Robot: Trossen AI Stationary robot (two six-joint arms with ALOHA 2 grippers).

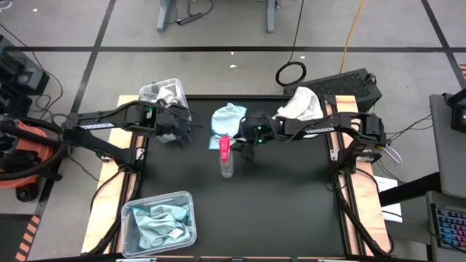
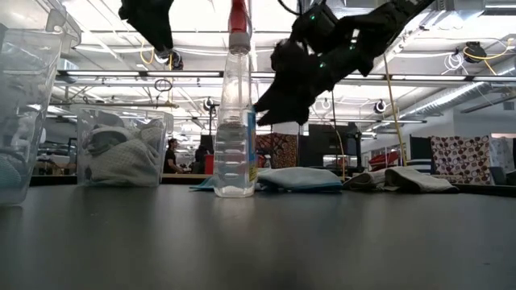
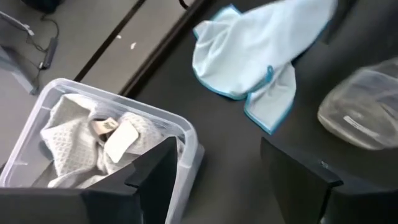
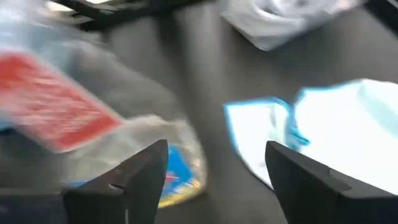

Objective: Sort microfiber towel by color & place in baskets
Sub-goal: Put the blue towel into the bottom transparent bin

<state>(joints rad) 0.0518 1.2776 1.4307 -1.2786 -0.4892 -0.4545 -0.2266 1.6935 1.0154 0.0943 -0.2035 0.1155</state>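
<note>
A light blue microfiber towel (image 1: 227, 118) lies flat on the dark table at the far middle, also in the left wrist view (image 3: 255, 56) and the right wrist view (image 4: 348, 124). A white towel (image 1: 300, 105) lies crumpled at the far right. The far-left basket (image 1: 166, 93) holds white towels (image 3: 81, 137); the near-left basket (image 1: 159, 224) holds light blue ones. My left gripper (image 1: 186, 133) (image 3: 217, 155) hangs open just right of the far-left basket. My right gripper (image 1: 240, 144) (image 4: 216, 152) hovers open above the table, between the blue towel and a spray bottle.
A clear spray bottle (image 1: 226, 156) with a pink top stands upright at the table's middle, right beside my right gripper, and shows in the low view (image 2: 235, 121). The near right part of the table top (image 1: 291, 211) is bare.
</note>
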